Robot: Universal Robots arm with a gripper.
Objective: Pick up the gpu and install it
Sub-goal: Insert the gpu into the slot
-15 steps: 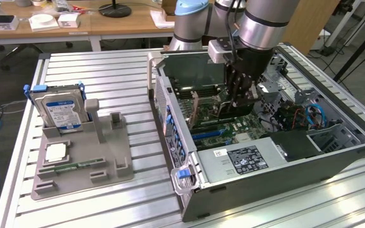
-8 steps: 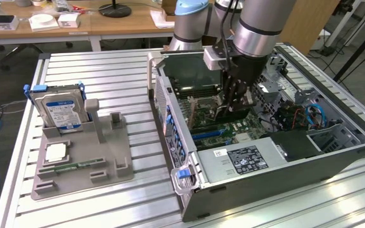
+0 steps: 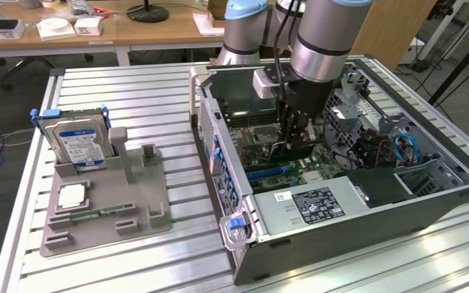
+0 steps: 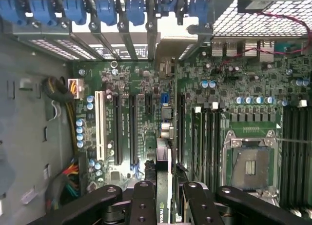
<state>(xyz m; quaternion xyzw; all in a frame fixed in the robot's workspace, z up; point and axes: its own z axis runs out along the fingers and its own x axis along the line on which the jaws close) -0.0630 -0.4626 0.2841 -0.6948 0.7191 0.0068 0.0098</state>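
Observation:
My gripper (image 3: 294,141) reaches down into the open computer case (image 3: 218,159), over the green motherboard (image 3: 259,131). In the wrist view the gpu (image 4: 163,159) stands edge-on between the two black fingers (image 4: 144,201), a thin dark card with a green logo near the grip. Its far end runs toward the rear slot openings (image 4: 165,44) of the case. The card hangs just above the long black expansion slots (image 4: 132,130), roughly in line with one of them. The gripper (image 4: 165,200) is shut on the card.
A grey holder (image 3: 137,210) on the exterior view's left carries a silver hard drive with a blue label (image 3: 76,141), a square chip (image 3: 73,195) and a green memory stick (image 3: 96,213). Inside the case are the power supply (image 3: 316,204), the drive cage with cables (image 3: 381,143) and the CPU socket (image 4: 249,161).

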